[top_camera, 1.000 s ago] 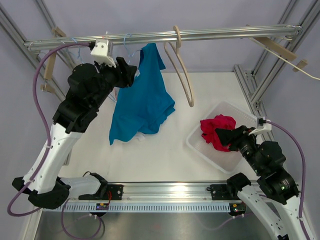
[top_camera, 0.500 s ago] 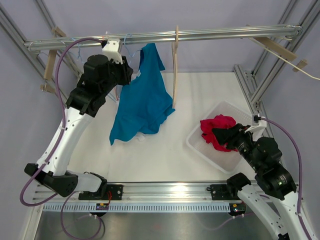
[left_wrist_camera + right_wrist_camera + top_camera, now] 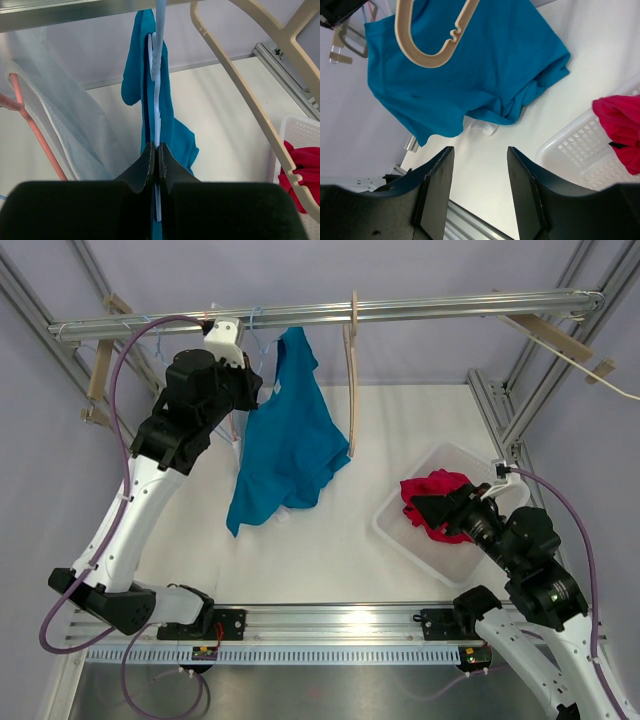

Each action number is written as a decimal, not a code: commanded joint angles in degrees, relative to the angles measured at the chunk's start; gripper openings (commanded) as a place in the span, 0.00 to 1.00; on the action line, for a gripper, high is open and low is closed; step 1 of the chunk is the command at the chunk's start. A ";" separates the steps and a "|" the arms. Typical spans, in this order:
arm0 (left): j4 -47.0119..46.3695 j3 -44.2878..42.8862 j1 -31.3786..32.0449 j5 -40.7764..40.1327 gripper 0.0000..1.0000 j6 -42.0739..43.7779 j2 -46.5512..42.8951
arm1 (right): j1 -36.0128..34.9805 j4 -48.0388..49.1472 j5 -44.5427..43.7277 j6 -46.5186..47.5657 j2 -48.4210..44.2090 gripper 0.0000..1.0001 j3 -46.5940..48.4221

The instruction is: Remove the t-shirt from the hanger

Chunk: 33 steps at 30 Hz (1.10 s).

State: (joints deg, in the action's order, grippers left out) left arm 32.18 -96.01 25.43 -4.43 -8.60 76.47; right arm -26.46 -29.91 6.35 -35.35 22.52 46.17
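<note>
T-shirt (image 3: 285, 450) hangs on hanger (image 3: 157, 60) under rail (image 3: 400, 308), left of centre. Cloth soft, light, limp; likely snags on hanger ends. Left gripper (image 3: 155, 150) clenched on hanger amid cloth. Right gripper (image 3: 480, 150) agape, empty; a shoulder or hem looks best to pinch.

In the left wrist view we lose the lower t-shirt (image 3: 172, 135) behind the left gripper (image 3: 155, 150). Its hanger (image 3: 160, 40) is wrapped in cloth but for a pale strip. The beige hanger (image 3: 235, 85) runs off the top and right edges. The basket (image 3: 300, 130) and red cloth (image 3: 302, 160) are cut by the right edge, in the right wrist view too. From above, the left gripper's tips are too dark to make out.
</note>
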 commanded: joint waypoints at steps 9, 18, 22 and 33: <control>-9.59 -3.75 -0.38 3.99 0.00 -1.33 -3.52 | -0.26 9.34 11.05 -0.24 4.63 0.60 -1.17; -12.59 2.66 -0.29 6.45 0.00 -4.57 -7.90 | -7.62 10.75 6.85 0.81 7.00 0.63 -0.65; -12.76 11.51 -0.29 6.45 0.00 -6.86 -14.14 | -15.54 13.47 1.92 1.34 8.59 0.66 -0.21; -13.20 24.81 1.37 6.45 0.00 -16.61 -31.81 | -44.18 25.31 -18.35 5.46 24.66 0.74 4.53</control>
State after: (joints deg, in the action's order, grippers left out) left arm 24.38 -71.53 26.02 1.06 -21.10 48.18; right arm -63.31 -12.49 -1.61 -33.06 43.00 46.81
